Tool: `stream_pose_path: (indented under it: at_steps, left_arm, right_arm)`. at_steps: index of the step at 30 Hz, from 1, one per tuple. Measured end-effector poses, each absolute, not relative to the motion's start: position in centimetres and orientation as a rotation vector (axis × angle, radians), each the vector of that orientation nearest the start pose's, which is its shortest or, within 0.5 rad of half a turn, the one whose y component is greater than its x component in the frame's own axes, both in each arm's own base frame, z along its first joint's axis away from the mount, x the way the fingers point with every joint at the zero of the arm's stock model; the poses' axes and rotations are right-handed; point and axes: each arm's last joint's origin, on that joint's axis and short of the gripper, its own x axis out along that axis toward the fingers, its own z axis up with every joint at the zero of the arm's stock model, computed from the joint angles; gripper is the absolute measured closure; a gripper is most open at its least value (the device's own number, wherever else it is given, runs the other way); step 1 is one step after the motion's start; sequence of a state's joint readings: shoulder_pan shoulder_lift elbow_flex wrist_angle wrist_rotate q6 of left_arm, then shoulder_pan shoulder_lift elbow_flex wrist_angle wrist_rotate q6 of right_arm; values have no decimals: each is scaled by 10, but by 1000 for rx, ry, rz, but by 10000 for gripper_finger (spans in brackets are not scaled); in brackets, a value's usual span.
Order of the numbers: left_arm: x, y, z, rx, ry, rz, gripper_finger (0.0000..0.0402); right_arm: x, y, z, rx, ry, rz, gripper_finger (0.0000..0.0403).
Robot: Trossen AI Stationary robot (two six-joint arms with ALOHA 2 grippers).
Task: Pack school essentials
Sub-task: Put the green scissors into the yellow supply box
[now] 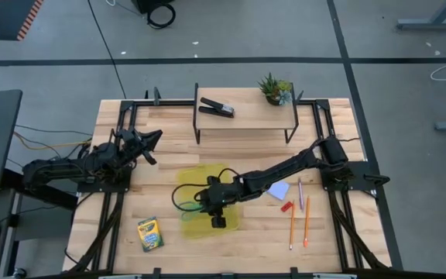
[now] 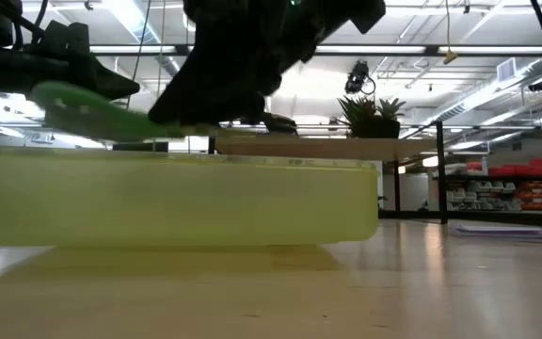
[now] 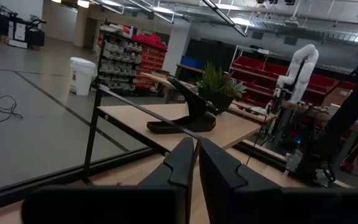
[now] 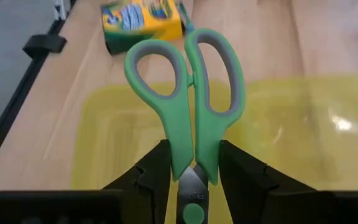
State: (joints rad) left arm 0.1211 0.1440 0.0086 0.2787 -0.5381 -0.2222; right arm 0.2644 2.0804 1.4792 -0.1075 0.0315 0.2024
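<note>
Green-handled scissors (image 4: 188, 93) hang over a yellow see-through tray (image 1: 231, 217) in the middle of the table, with my right gripper (image 4: 193, 168) shut on them. Their handle loops (image 1: 183, 200) point toward the table's left. A green-yellow crayon box (image 1: 150, 233) lies near the front left. To the tray's right lie a pale-blue note pad (image 1: 279, 189), a tiny red block (image 1: 287, 206) and two orange pencils (image 1: 306, 223). My left gripper (image 1: 150, 142) is shut and waits at the left, off the table top. My right gripper pinches the scissors between its two fingers at the base of the handles (image 4: 194, 165), just ahead of the pivot screw. The fingers slant down from the table's right and lie along the scissors. The scissors are lifted clear above the tray (image 2: 177, 202); the gripper hides the blades.
A raised wooden shelf (image 1: 246, 116) at the far edge carries a black stapler (image 1: 217, 108) and a small potted plant (image 1: 276, 89). Black frame rails run along the table's left and right sides. Bare wood lies in front of the tray.
</note>
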Motion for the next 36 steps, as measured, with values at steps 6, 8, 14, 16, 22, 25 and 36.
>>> stream_pose_path:
  at_steps: [6,8,14,16,22,25,36]
  left_arm:
    - [99,27,181,-244,-215,639,374]
    - [99,27,181,-244,-215,640,371]
    - [99,27,181,-244,-215,640,366]
    - [99,27,181,-244,-215,639,369]
    - [99,27,181,-244,-215,639,378]
    - [99,27,181,-244,-215,639,378]
    - [99,27,181,-244,-215,640,366]
  right_arm:
    - [442,130,160,138,775,96,272]
    - [441,132,159,122,776,64,272]
    - [437,132,153,47,784,27,272]
    - [435,132,149,24,774,37,272]
    - [432,132,142,-25,770,101,272]
    - [431,132,141,-60,776,118,272]
    - [432,129,141,-78,770,124,232]
